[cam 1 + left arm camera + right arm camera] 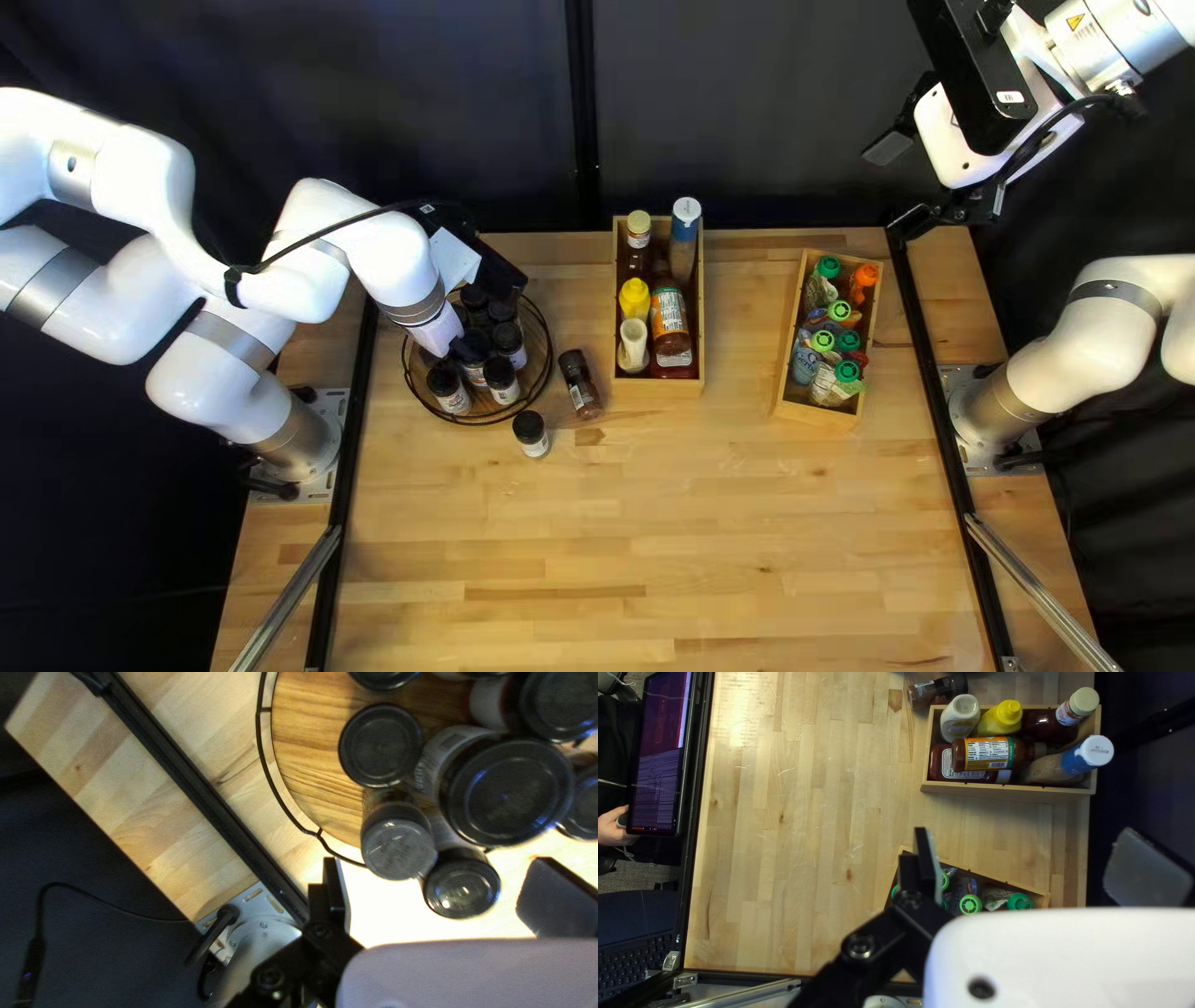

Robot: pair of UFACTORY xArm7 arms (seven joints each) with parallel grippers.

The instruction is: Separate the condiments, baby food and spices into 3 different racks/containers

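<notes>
Jars (503,377) grouped on round rack (537,361), left gripper (438,334) near, jaws wide; upright jar (532,433) and lying jar (580,383) on table (623,535) beside rack; condiments (670,317) in middle box (657,388); pouches (819,293) in slanted box (812,415); right gripper (895,187) by far edge, jaws also wide.

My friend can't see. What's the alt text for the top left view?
My left arm reaches over a tray of black-lidded jars. Then come two loose jars, a box of sauce bottles, a crate of capped pouches and my right arm.
</notes>
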